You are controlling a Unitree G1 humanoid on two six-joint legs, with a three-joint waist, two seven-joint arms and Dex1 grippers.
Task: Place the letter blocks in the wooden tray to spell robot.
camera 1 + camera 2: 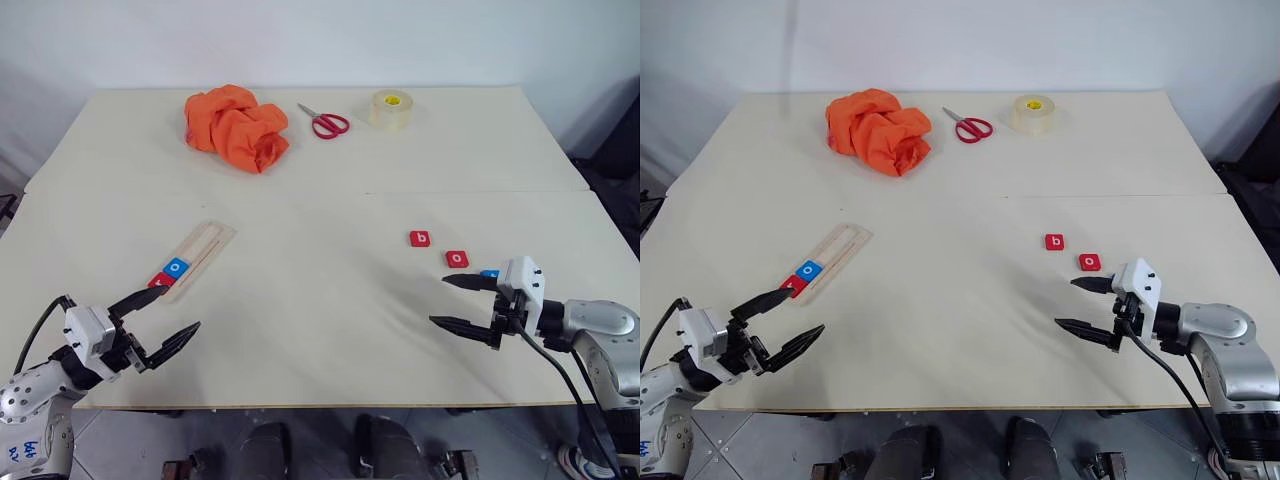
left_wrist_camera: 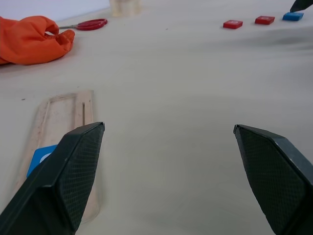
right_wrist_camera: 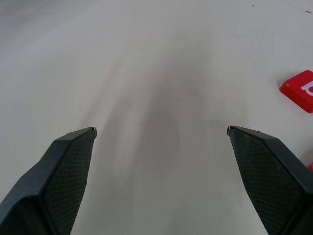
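Note:
The wooden tray (image 1: 205, 250) lies slanted on the left of the table. At its near end it holds a blue "o" block (image 1: 176, 267) and a red block (image 1: 160, 281), which is partly hidden by a finger. My left gripper (image 1: 181, 308) hovers open just in front of that end, holding nothing. On the right lie a red "b" block (image 1: 420, 238), a red "o" block (image 1: 457, 259) and a blue block (image 1: 489, 273), half hidden behind my right gripper (image 1: 437, 301). The right gripper is open and empty, just short of these blocks.
An orange cloth (image 1: 237, 125), red-handled scissors (image 1: 325, 122) and a roll of tape (image 1: 390, 109) sit at the back of the table. Both grippers are close to the table's front edge (image 1: 320, 405).

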